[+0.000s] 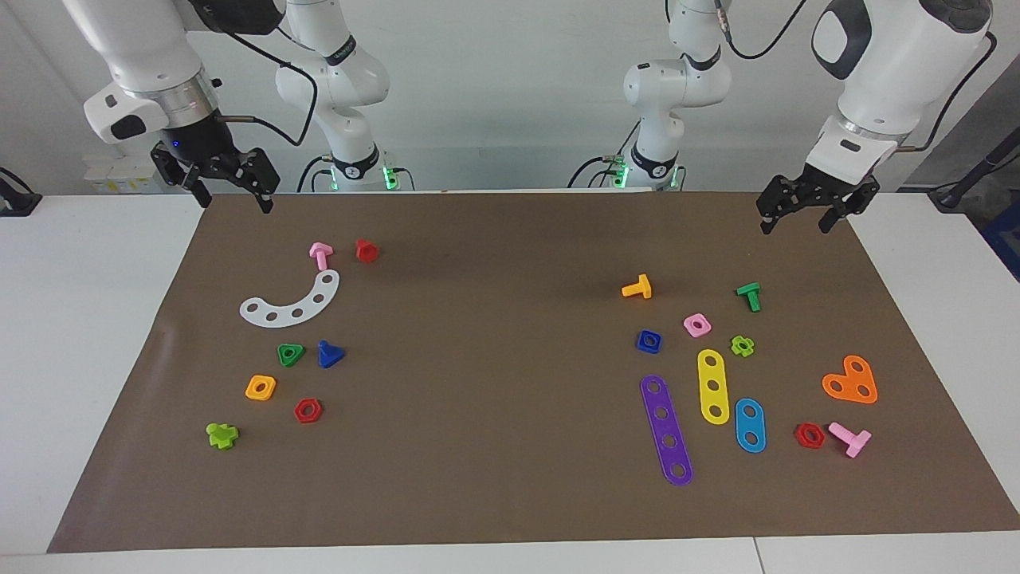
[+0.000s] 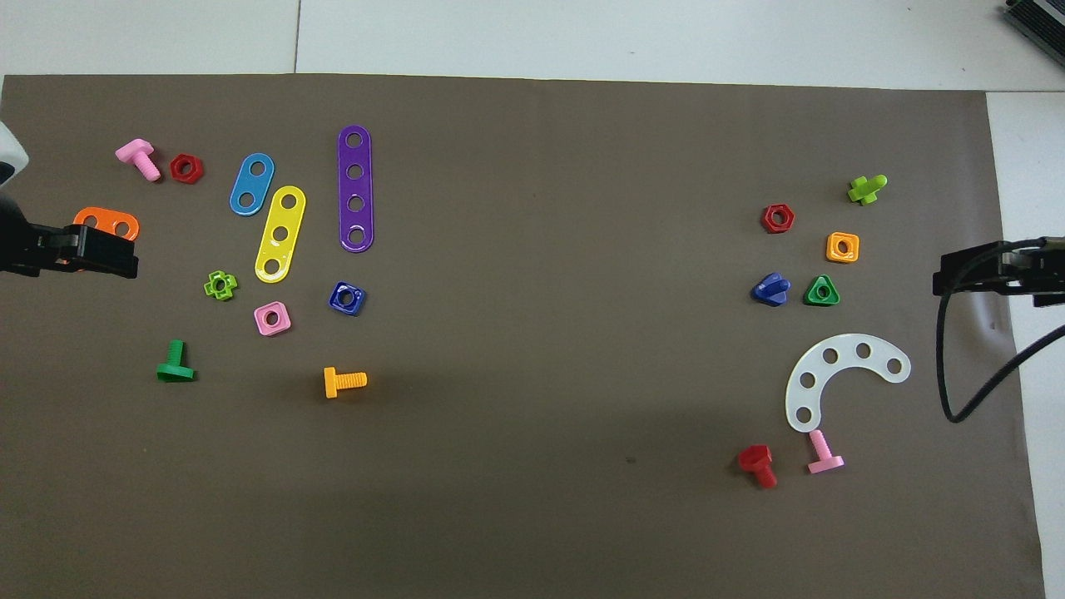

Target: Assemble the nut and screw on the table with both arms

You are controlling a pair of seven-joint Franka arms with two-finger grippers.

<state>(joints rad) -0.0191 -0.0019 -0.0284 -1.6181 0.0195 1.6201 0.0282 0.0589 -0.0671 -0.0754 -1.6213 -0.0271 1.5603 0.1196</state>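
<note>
The dark-blue nut (image 1: 649,341) lay on the mat toward the left arm's end of the tabletop (image 1: 96,335), beside a pink nut (image 1: 697,324). The dark-blue screw (image 1: 330,354) sat toward the right arm's end, beside a green triangular nut (image 1: 290,355). Both looked light, rigid and slick, best pinched across flat sides. The left tool (image 1: 799,221) and right tool (image 1: 235,199) hung open and empty above the mat's edge.

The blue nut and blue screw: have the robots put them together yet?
Not yet; nothing looks done. The nut lies at the left arm's end of the mat, the screw at the right arm's end beside a green triangular nut. The left gripper and right gripper hang open and empty. Picking up and joining remain.
</note>
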